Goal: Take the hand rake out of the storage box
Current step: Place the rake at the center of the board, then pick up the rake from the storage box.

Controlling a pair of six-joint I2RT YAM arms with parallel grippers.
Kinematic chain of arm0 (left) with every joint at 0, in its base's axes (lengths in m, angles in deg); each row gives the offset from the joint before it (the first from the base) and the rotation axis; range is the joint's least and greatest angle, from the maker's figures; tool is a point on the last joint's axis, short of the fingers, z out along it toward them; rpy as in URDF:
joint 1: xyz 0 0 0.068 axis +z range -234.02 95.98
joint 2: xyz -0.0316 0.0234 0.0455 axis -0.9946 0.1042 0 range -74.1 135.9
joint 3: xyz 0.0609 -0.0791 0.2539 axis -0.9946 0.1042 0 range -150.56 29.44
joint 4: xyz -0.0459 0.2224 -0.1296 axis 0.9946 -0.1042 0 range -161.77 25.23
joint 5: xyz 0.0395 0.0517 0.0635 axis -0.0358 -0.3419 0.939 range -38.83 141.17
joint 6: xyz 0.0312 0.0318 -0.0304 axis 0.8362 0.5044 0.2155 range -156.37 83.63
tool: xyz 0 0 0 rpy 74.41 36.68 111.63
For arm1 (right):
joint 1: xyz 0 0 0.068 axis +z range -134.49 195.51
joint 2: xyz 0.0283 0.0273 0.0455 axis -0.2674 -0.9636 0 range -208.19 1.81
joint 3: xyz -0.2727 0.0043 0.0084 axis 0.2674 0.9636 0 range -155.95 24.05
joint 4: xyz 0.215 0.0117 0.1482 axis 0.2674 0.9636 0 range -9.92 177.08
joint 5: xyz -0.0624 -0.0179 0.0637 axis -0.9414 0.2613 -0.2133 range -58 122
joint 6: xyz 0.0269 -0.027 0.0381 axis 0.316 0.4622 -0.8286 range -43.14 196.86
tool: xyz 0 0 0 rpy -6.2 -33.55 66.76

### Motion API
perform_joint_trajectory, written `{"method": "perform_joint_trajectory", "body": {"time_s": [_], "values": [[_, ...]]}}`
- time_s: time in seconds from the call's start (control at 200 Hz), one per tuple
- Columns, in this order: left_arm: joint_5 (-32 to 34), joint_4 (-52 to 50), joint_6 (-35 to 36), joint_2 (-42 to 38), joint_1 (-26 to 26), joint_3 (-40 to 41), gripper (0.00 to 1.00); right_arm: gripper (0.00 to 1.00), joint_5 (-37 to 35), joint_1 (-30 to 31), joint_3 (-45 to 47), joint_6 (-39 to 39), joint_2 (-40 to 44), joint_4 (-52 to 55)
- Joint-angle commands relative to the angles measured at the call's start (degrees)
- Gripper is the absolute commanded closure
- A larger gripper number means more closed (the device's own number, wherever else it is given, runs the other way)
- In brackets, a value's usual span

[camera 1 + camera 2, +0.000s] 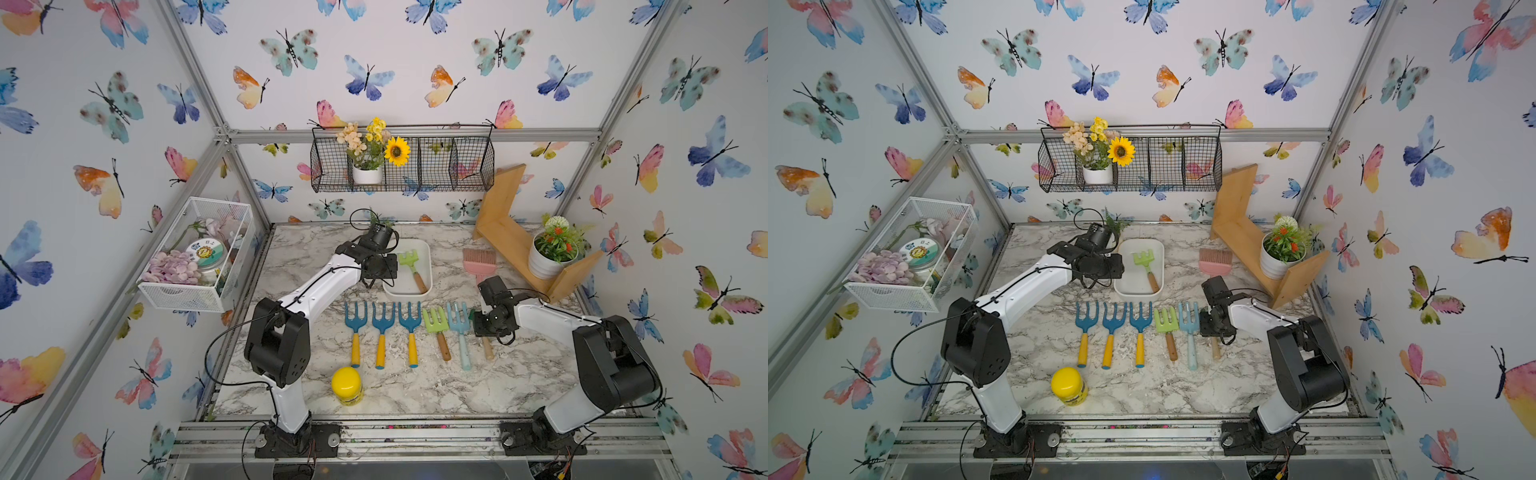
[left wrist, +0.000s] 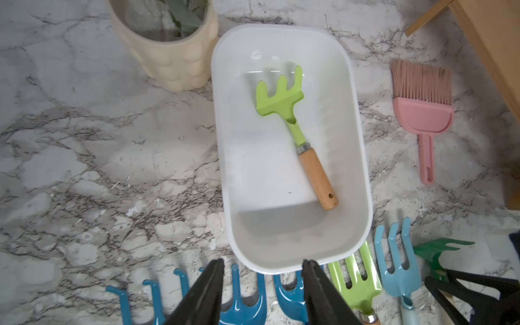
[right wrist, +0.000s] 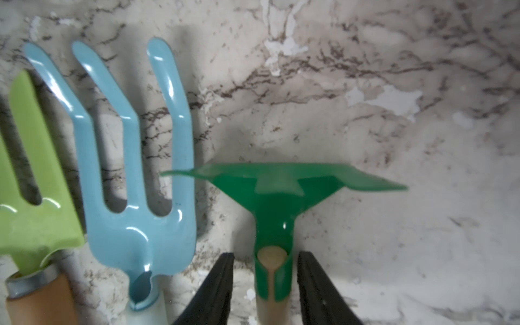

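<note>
One lime-green metal hand rake with a wooden handle [image 2: 298, 139] lies slanted inside the shallow white plastic storage box [image 2: 259, 174], not yet lifted. My left claw [image 2: 263, 261] hovers at the box's handle end, jaws parted and empty, presumably lining up a grasp. My right claw [image 3: 266, 253] straddles a dark green wooden-handled rake [image 3: 274, 180] in the laid-out row, released, with gaps on both sides. Marble-patterned surface [image 1: 415, 386]; butterfly-papered walls [image 1: 374, 62].

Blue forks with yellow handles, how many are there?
3. Side by side on the table: outer blue fork, middle blue fork, inner blue fork beside the lime-green fork. None seems hidden.
</note>
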Motion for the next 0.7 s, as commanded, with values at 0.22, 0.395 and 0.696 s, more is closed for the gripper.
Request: {"method": "perform_joint_trajectory", "body": {"time_s": [0.22, 0.395, 0.696], "values": [[-2.32, 2.11, -12.78, 15.46, -3.37, -12.07, 0.47, 0.49, -3.82, 0.13, -11.09, 0.97, 9.19, 9.63], [1.76, 1.88, -17.26, 22.69, -5.28, -18.66, 0.46, 0.48, -2.32, 0.13, -11.87, 1.11, 7.85, 10.16], [5.02, 0.38, -19.62, 32.10, -5.34, -26.22, 0.45, 0.48, -0.44, 0.13, -10.55, 0.98, 7.27, 8.30]]}}
